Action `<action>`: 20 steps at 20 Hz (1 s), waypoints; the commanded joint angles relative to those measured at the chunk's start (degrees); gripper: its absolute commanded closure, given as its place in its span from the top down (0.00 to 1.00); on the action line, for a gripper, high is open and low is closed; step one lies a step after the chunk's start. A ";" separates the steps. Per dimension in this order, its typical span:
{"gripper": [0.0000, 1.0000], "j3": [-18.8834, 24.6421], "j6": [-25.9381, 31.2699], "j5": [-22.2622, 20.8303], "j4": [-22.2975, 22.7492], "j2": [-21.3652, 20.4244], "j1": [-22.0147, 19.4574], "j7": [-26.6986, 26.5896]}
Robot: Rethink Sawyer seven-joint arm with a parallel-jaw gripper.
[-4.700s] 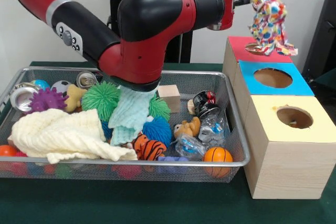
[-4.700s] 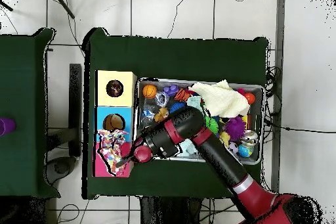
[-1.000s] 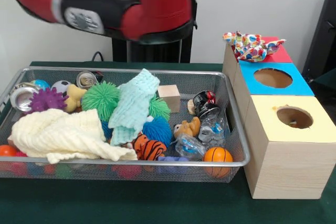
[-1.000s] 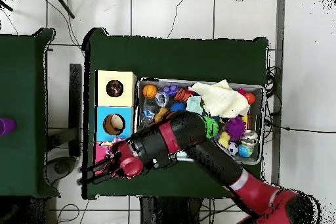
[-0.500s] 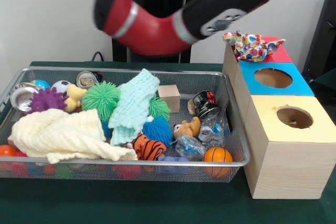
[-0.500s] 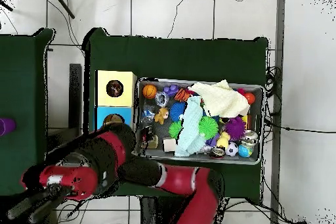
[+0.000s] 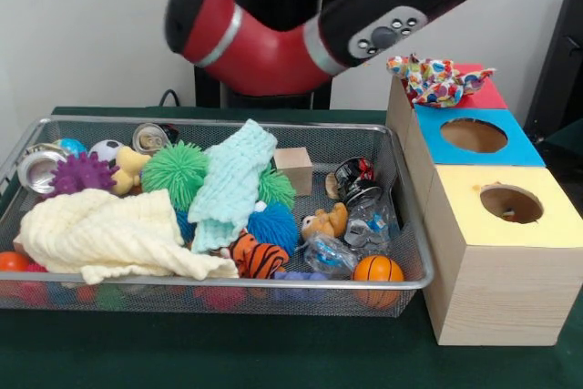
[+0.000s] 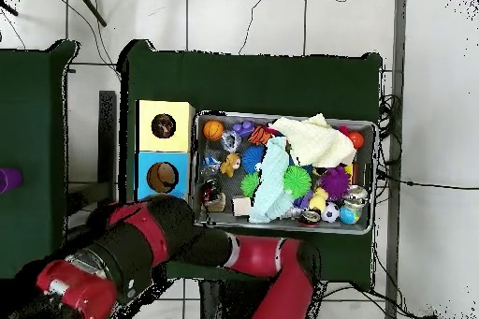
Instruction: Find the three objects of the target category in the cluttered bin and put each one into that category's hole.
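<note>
Bin [image 7: 228, 281] of silver wire mesh, set on green bench [image 7: 228, 353] with long axis running left to right in front view, crammed with clutter. Above it, red and black arm [image 7: 264, 43] bent across the top of the front view; in overhead view, lying over the red-topped box.

Beside the bin's right end, a row of three pale wooden boxes: yellow-topped box [image 7: 492, 298] nearest the camera, blue-topped box [image 7: 433, 148] behind it, red-topped box [image 7: 487, 96] farthest. Round dark hole [image 7: 512, 202] cut in the yellow top.

Inside the bin: cream cloth [image 7: 100, 234] heaped at the left front, mint cloth [image 7: 232, 184] draped across the middle, green spiky ball [image 7: 173, 170] and purple spiky ball [image 7: 82, 173] behind, tiger-striped plush [image 7: 257, 257] at the front, orange ball [image 7: 377, 269] in the right front corner.

One spotted fabric bundle [image 7: 437, 81] resting on the red-topped box, outside the bin, well apart from the hole. Long axis left to right in front view, a loose tail pointing right.

Gripper seen in neither view: not holding the bundle, but opening, any other hold and height relative to the bundle impossible to tell.
</note>
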 commanded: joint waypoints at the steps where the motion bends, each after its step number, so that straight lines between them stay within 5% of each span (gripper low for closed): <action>1: 1.00 -15.24 3.33 -10.29 -16.35 -25.35 -8.35 1.33; 9: 1.00 -25.69 11.24 -17.08 -22.97 -50.74 -6.47 4.03; 15: 1.00 -30.34 13.75 -27.33 -27.74 -59.84 -4.21 -7.26; 20: 1.00 -33.85 8.56 -30.50 -27.05 -62.83 -4.24 -1.43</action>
